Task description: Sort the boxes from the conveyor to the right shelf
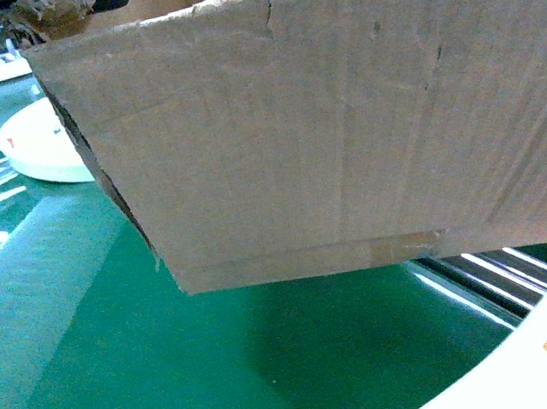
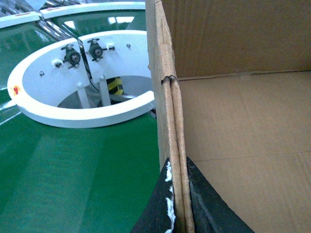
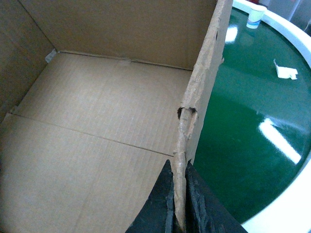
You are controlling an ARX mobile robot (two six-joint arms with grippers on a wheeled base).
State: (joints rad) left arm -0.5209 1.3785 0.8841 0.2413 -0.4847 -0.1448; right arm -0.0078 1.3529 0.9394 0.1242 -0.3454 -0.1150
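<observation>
One box (image 1: 344, 125), two clamping grippers (image 2: 177, 213)

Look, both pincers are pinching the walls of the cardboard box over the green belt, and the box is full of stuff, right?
Not quite. The box is empty: both wrist views show a bare floor. The left pincer and right pincer do pinch its walls over the green belt.

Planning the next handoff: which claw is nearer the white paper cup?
Right. The right claw pinches the box wall beside the belt carrying the paper cup; the left claw grips the opposite wall.
</observation>
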